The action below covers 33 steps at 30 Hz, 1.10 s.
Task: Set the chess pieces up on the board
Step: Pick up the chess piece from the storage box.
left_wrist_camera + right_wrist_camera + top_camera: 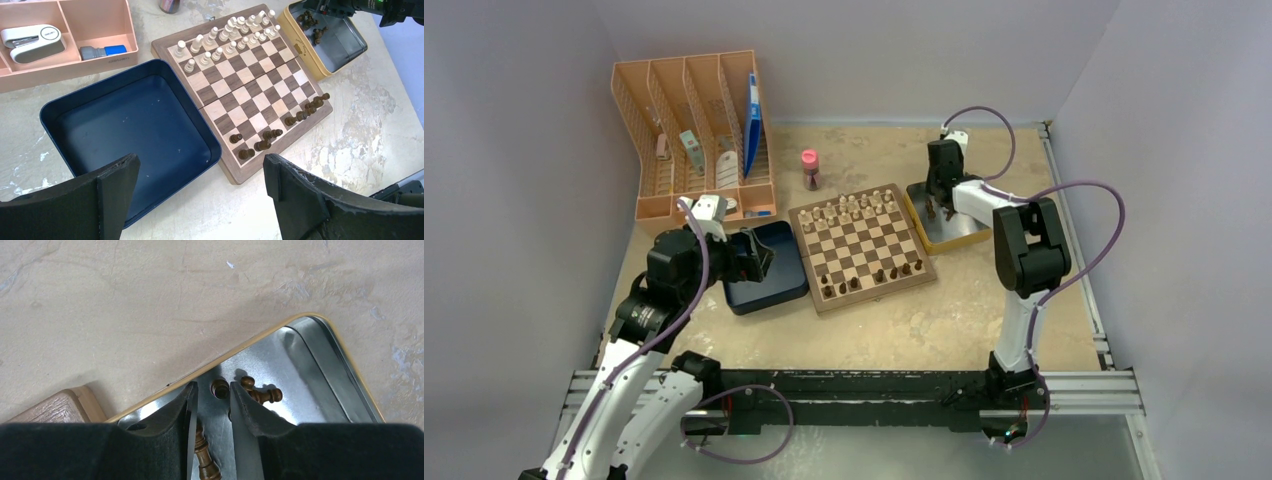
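Hovering low over a yellow-rimmed metal tin (pixel 305 360), the right gripper (pixel 214 388) had its jaws narrowly parted around one dark chess piece (pixel 220 388); we could not tell whether they gripped it. We counted three dark pieces in that close view, at least two lying on their sides. The left gripper (pixel 201 162) hung released and empty above one dark blue box (pixel 140 125). On the board (pixel 260 95) beside it, more dark pieces lined the near edge and pale pieces (pixel 220 42) filled two rows at the far edge. We could not read the writing on the white stapler (pixel 32 42).
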### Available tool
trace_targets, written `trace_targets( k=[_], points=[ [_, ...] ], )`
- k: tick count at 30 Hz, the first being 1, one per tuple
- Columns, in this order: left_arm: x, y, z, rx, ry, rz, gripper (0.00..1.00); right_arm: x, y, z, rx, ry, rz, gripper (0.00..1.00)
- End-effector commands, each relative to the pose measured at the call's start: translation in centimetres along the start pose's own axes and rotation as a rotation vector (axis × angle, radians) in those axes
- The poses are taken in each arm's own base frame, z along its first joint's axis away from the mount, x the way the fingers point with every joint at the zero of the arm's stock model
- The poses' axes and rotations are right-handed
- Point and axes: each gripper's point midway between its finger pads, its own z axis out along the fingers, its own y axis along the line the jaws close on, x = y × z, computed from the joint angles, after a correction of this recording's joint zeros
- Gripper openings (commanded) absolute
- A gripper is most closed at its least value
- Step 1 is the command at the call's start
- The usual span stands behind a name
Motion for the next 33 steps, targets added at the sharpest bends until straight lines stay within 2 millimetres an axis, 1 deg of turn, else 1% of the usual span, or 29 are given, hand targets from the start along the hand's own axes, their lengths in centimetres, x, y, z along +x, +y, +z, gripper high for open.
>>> trace_targets(
  k=[1, 8, 13, 17, 20, 24, 27, 33],
  points=[
    [-1.0, 0.1, 0.1, -0.007, -0.038, 0.004, 0.95, -2.4, 0.5, -0.4, -0.019, -0.064, -0.004, 0.32],
    [-1.1, 0.1, 0.0, -0.007, -0.045, 0.004, 0.95, -2.3, 0.2, -0.3, 0.001, -0.054, -0.008, 0.32],
    [-1.2, 0.0, -0.1, -0.004, -0.048, 0.006, 0.95, -1.5, 0.2, 0.4, 0.013, -0.027, -0.015, 0.30],
    [-1.3, 0.0, -0.1, -0.004, -0.053, 0.008, 0.95, -0.8, 0.1, 0.6, 0.013, -0.025, -0.014, 0.30],
    [-1.2, 0.0, -0.1, -0.004, -0.053, 0.009, 0.95, -0.9, 0.0, 0.6, 0.018, -0.023, -0.020, 0.30],
    [-1.4, 0.0, -0.2, -0.002, -0.058, 0.011, 0.95, -1.6, -0.2, 0.3, 0.031, -0.047, -0.014, 0.28],
    [-1.4, 0.0, -0.3, -0.001, -0.064, 0.012, 0.95, -1.3, -0.4, 0.3, 0.033, -0.040, -0.018, 0.27],
    [-1.4, 0.0, -0.3, -0.001, -0.063, 0.012, 0.95, -1.5, -0.4, 0.3, 0.036, -0.040, -0.024, 0.26]
  ],
)
